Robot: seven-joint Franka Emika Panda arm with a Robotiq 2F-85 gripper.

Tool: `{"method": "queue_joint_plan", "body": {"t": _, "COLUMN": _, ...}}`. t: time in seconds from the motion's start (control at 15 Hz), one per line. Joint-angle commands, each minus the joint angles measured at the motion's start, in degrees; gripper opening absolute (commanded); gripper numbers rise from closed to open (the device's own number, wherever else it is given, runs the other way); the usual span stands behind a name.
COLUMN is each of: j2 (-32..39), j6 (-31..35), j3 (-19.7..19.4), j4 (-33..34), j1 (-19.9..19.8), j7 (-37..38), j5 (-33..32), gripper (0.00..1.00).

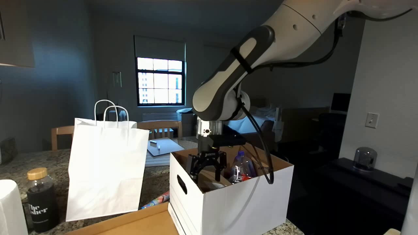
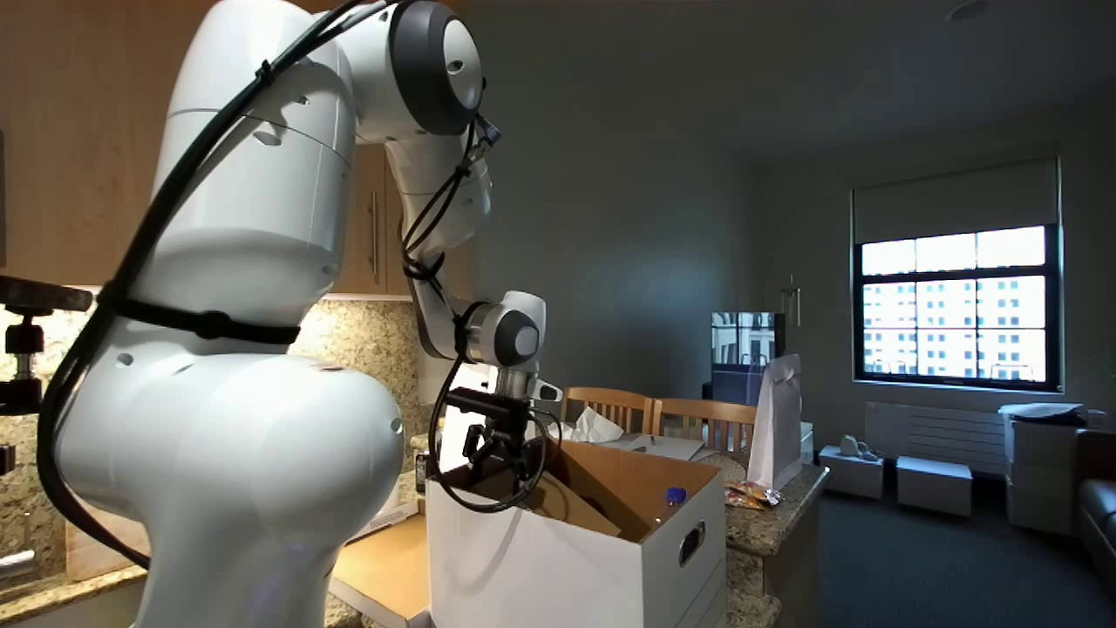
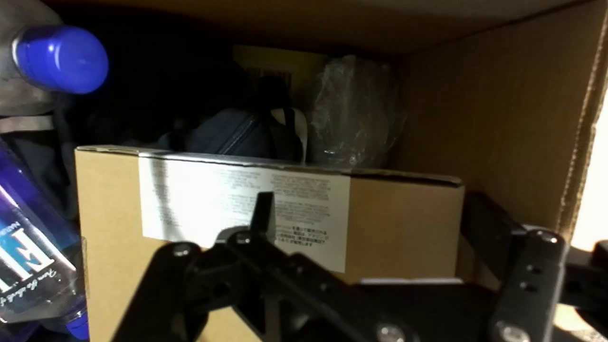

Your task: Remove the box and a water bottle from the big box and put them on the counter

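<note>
The black two-fingered hand [image 1: 207,176] points down into the large white cardboard carton with a brown inside [image 1: 248,205], its fingers spread apart; any contact is unclear. The small brown cardboard box with a white label [image 3: 304,209] is inside the carton, its lower part masked by the hand and cut off in the wrist view. The clear plastic water bottle with a blue cap [image 1: 240,169] is there too, its base hidden behind the carton wall; in an exterior view hardly more than the cap [image 2: 676,496] shows. The wrist view cuts off bottle parts [image 3: 28,266] at its left, one bottle or two I cannot tell, and alone shows crumpled clear plastic [image 3: 354,114].
</note>
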Motion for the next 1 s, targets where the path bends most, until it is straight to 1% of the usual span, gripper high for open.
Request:
{"method": "queue_joint_plan", "body": {"t": 0.0, "j2": 0.4, "j6": 0.6, "j3": -0.4, "j4": -0.1, "j1": -1.4, "j7": -1.7, "j5": 2.2, "gripper": 1.0}}
{"method": "queue_joint_plan", "body": {"t": 0.2, "j2": 0.1, "j6": 0.9, "j3": -1.8, "j4": -0.1, "j1": -2.2, "j7": 0.0, "j5": 0.6, "gripper": 1.0}}
{"method": "queue_joint_plan", "body": {"t": 0.4, "j2": -1.2, "j6": 1.0, "j3": -4.4, "j4": -0.7, "j1": -3.8, "j7": 1.4, "j5": -0.6, "gripper": 1.0}}
{"method": "queue_joint_plan", "body": {"t": 0.73, "j2": -3.2, "j6": 1.0, "j3": -7.6, "j4": -1.0, "j1": -5.8, "j7": 4.1, "j5": -2.1, "gripper": 1.0}}
{"method": "queue_joint_plan", "body": {"t": 0.93, "j2": -6.2, "j6": 1.4, "j3": -9.5, "j4": -2.4, "j1": -7.6, "j7": 5.1, "j5": -1.6, "gripper": 1.0}}
